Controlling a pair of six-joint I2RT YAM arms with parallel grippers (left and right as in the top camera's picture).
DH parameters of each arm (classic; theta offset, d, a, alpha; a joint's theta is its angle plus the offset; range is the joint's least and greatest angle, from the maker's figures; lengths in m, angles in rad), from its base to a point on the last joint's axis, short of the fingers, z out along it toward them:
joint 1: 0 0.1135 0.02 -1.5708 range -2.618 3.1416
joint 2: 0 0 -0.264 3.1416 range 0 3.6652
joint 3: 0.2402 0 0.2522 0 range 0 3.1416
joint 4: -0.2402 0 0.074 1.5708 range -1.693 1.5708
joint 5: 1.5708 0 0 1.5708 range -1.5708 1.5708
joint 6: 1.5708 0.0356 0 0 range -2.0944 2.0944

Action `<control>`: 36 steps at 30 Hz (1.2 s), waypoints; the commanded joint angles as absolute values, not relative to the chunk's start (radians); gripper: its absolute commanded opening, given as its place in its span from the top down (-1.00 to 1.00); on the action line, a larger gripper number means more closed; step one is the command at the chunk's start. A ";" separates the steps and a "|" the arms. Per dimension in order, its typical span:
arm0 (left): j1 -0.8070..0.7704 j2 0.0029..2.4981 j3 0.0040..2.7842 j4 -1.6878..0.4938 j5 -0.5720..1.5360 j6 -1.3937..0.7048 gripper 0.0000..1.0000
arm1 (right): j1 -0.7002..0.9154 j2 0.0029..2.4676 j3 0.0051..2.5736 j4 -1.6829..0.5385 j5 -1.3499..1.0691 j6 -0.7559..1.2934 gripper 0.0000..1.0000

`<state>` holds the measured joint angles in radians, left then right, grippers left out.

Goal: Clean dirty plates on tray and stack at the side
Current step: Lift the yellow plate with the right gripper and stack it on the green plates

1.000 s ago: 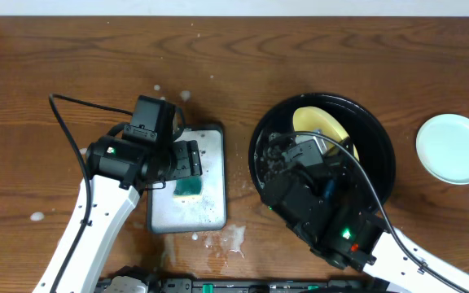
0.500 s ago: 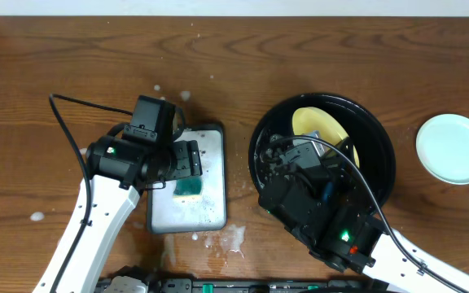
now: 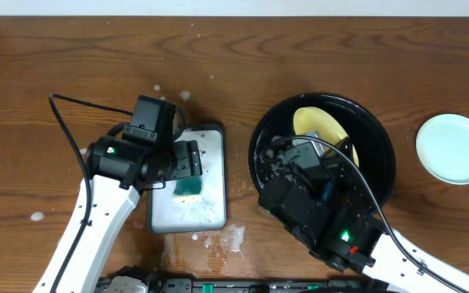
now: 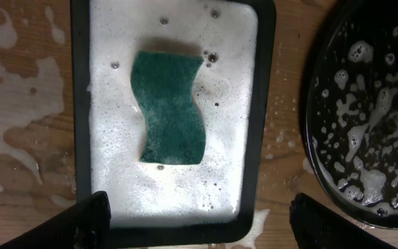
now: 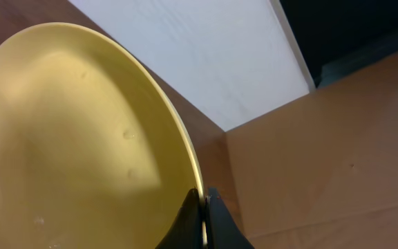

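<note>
**Overhead**
- black tray: you've got the round black tray (image 3: 385,155) right of centre, with suds on its floor.
- yellow plate: the yellow plate (image 3: 320,124) is over the far part of the black tray, inside the rim line. Its near edge is hidden under the right arm (image 3: 316,203). You can't tell here if it touches the tray floor.
- mint plate: one pale mint plate (image 3: 454,148) lies flat on the wooden table (image 3: 300,49), right of the black tray and apart from it.
- white tray: the rectangular white tray (image 3: 177,213) sits left of the black tray, near but not touching. A green sponge (image 3: 190,188) lies in it.
- left arm: the left arm (image 3: 124,159) has its wrist over the white tray's far-left part.
- spill: a foam puddle (image 3: 231,238) is on the table at the white tray's near-right corner.

**Left wrist**
- left gripper: your left gripper (image 4: 199,218) is released, fingers wide apart and holding nothing, above one short end of the white tray.
- sponge: it's wavy-sided and flat in the foam mid-tray, touching neither finger.
- black tray: its rim and sudsy floor show at the right edge. A strip of table runs between the two trays.

**Right wrist**
- right gripper: your right gripper (image 5: 203,211) is clenched on the yellow plate's rim, one finger on each side.
- yellow plate: it's tilted steeply and fills the left half of the view, with a few small marks on its face.
- background: a white panel (image 5: 206,62) and a brown board (image 5: 323,166) are behind the plate.
</note>
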<state>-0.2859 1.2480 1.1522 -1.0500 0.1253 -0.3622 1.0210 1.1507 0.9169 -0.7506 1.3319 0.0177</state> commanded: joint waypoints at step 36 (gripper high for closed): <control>-0.284 1.248 1.162 -1.054 0.123 -0.356 -0.67 | 0.292 1.143 0.923 -0.656 0.711 0.295 0.98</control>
